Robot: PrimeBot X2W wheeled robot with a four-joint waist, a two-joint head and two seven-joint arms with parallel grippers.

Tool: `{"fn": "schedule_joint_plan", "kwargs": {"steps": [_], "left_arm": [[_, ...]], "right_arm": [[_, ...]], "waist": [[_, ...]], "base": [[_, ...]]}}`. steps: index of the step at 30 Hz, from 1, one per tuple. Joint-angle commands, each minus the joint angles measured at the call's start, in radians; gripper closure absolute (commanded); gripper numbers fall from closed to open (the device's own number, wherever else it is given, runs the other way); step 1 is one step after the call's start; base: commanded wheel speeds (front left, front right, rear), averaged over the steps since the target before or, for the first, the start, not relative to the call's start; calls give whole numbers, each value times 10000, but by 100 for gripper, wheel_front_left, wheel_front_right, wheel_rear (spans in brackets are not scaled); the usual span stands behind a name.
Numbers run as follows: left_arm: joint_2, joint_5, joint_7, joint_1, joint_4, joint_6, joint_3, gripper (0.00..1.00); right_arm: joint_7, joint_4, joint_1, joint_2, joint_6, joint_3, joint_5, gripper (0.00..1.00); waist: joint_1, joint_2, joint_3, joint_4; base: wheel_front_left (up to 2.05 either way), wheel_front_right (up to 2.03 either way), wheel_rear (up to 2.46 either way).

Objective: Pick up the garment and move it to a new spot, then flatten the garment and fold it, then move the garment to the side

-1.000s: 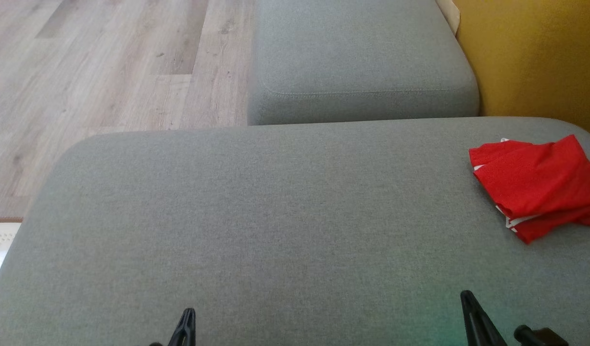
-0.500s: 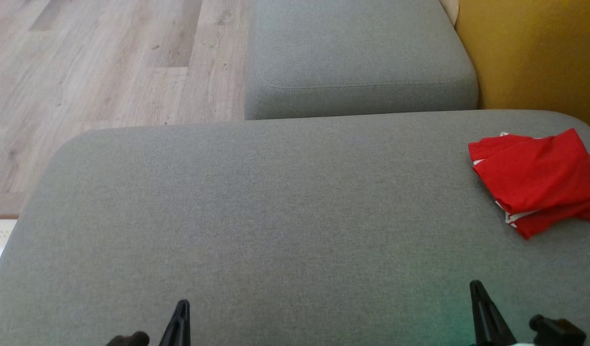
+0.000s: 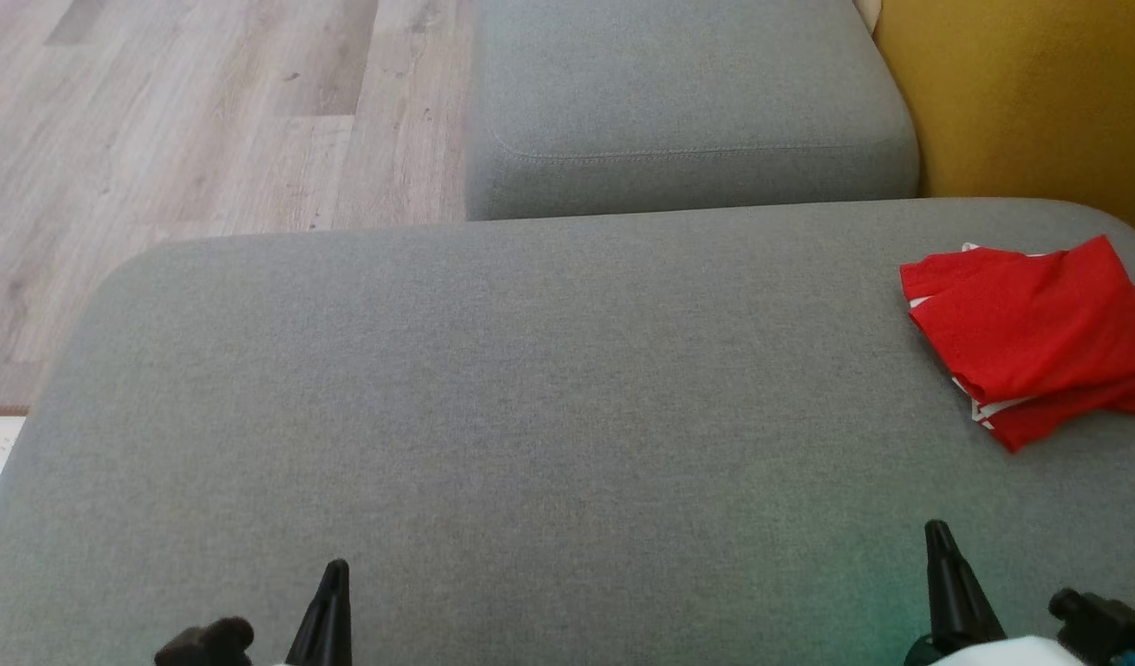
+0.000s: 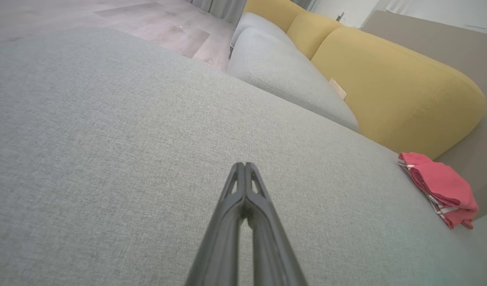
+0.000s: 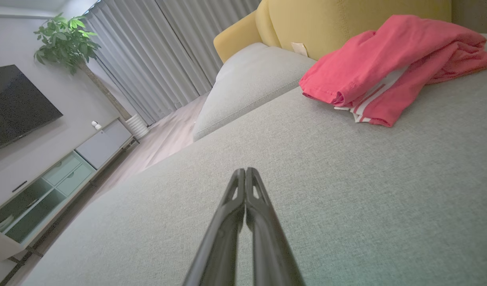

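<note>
The garment (image 3: 1034,338) is red with white stripes and lies folded at the far right of the grey cushion (image 3: 530,407). It also lies at the right in the left wrist view (image 4: 441,186) and at the upper right in the right wrist view (image 5: 390,59). My left gripper (image 3: 334,578) is at the bottom left, shut and holding nothing, its tips together (image 4: 243,165). My right gripper (image 3: 939,541) is at the bottom right, shut and holding nothing (image 5: 243,171), well short of the garment.
A second grey cushion (image 3: 687,102) lies beyond the near one, with a yellow backrest (image 3: 1030,102) to the right. Wooden floor (image 3: 178,120) runs off to the left. A TV stand (image 5: 49,178), a plant (image 5: 64,39) and curtains stand farther off.
The head view has shifted, so the cushions and garment sit slightly higher. Both grippers reach a little farther up into the picture, still shut.
</note>
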Motion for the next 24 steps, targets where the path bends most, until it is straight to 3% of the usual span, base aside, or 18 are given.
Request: {"fn": "schedule_joint_plan", "kwargs": {"steps": [1, 24], "left_arm": [[120, -260, 18, -543, -266, -68, 227, 100], [179, -3092, 596, -1276, -6, -487, 805, 100]], "right_arm": [[73, -301, -560, -31, -2, -32, 271, 100], [707, -260, -1179, -14, -4, -375, 2903, 100]], "waist": [[0, 0, 15, -5], [0, 0, 325, -114]], "base": [[0, 0, 0], [0, 0, 0]]}}
